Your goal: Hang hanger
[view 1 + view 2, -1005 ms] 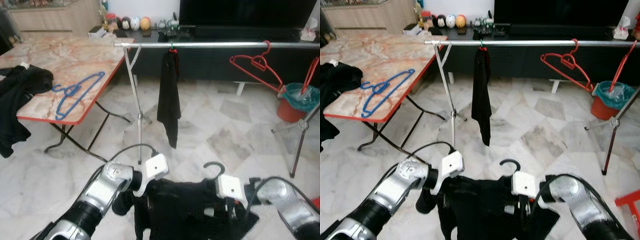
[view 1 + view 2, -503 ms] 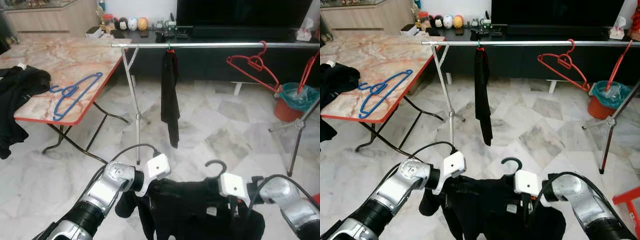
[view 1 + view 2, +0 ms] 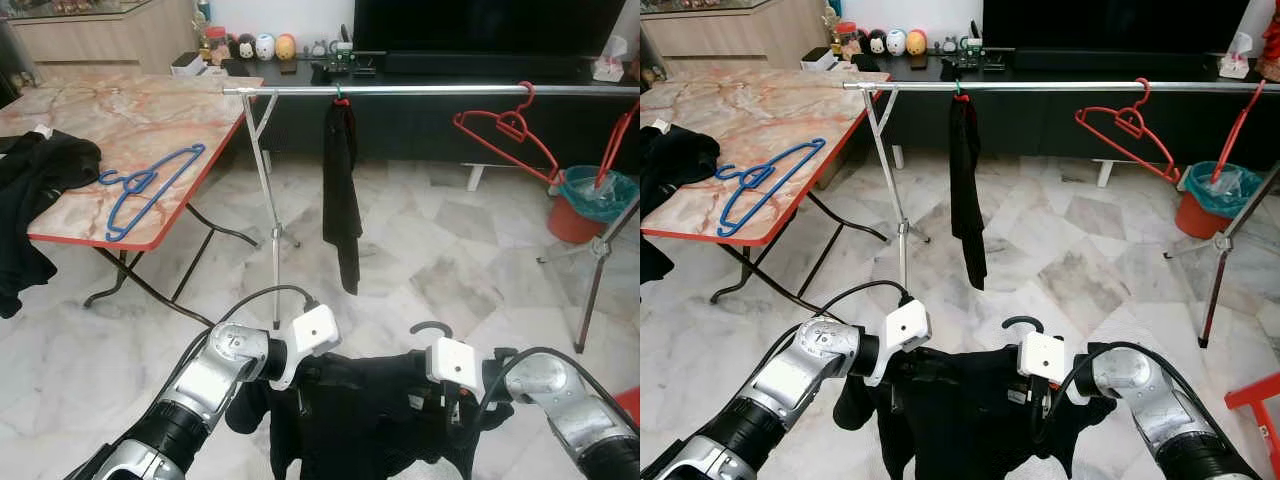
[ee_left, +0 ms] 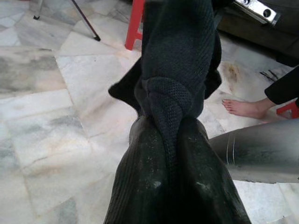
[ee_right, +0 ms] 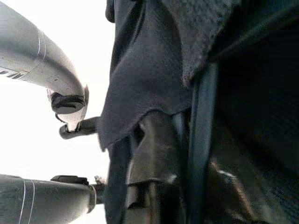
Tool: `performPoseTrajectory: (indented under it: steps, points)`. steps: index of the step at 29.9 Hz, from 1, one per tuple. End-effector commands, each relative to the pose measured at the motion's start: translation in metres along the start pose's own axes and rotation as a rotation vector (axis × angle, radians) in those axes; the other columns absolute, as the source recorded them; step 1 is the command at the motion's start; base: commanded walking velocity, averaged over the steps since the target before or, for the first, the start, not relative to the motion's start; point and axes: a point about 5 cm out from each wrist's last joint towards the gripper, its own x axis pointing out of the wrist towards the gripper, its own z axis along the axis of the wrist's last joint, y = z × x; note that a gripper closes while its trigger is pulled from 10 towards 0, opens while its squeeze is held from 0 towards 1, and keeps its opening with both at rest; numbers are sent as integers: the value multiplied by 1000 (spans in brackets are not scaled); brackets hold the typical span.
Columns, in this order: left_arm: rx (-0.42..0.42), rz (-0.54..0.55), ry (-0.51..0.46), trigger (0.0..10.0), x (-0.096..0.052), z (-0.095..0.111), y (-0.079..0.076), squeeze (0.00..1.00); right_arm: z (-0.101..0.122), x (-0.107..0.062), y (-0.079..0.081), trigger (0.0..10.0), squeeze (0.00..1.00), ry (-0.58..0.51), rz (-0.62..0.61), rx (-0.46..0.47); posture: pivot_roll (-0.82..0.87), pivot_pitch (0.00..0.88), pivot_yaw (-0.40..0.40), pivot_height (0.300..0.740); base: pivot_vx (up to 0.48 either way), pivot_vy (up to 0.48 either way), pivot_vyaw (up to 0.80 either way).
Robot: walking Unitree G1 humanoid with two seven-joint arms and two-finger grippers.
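Observation:
A black garment [image 3: 370,410] on a dark hanger hangs low in front of me between both grippers; the hanger's hook [image 3: 432,328] sticks up above it. My left gripper [image 4: 170,135] is shut on a fold of the garment's knitted cloth at its left shoulder. Just below the hook, my right gripper [image 5: 173,140] is shut on the hanger's dark arm [image 5: 198,140] under the cloth. The silver clothes rail [image 3: 420,90] runs across ahead, well above and beyond the hook. It carries another black garment [image 3: 342,190] and a red hanger [image 3: 505,128].
A marble-topped folding table [image 3: 120,110] stands at the left with a blue hanger [image 3: 150,185] and dark clothes [image 3: 40,170]. A red bucket with a teal liner [image 3: 595,205] sits by the rail's right stand. A person's bare foot [image 4: 245,108] rests on the floor.
My right gripper has drawn in toward the left one, bunching the garment, and the hook has stayed about where it was. The view shifted a little a second ago.

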Motion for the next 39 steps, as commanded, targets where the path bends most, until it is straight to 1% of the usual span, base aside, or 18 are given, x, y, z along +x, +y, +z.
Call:
performPoseTrajectory:
  steps: [1,18,26,27,29,30,35,38,39]
  points:
    - [14,6,-43,0,-1,10,4,0,5,1,-5,0,0,-32,-18,-10,-51,6,20,740,0,0,0]
    - [16,-1,-36,0,-3,9,4,0,5,0,-2,0,0,-37,20,-8,-47,8,21,740,0,0,0]
    - [25,6,-35,0,-3,9,5,0,3,1,-1,0,0,-38,16,4,-44,10,23,740,0,0,0]
    - [32,15,-34,9686,-4,10,6,0,3,2,-1,0,0,-39,17,6,-44,10,23,740,0,0,0]
    - [32,15,-34,9686,-4,10,6,0,3,2,-1,0,0,-39,17,6,-44,10,23,740,0,0,0]
    - [33,20,-34,10000,-4,10,6,0,4,3,0,0,0,-41,18,7,-44,11,24,740,0,0,0]
    - [-10,-7,-110,10000,-7,19,5,0,5,6,0,0,0,-46,29,10,-42,12,24,740,0,0,0]
    - [-18,-11,-126,10000,-8,21,5,0,5,7,1,0,0,-48,33,10,-38,12,23,740,0,0,0]
    - [-16,-14,-126,1765,-8,21,5,0,6,7,1,0,0,-51,35,11,-38,12,24,740,0,0,0]
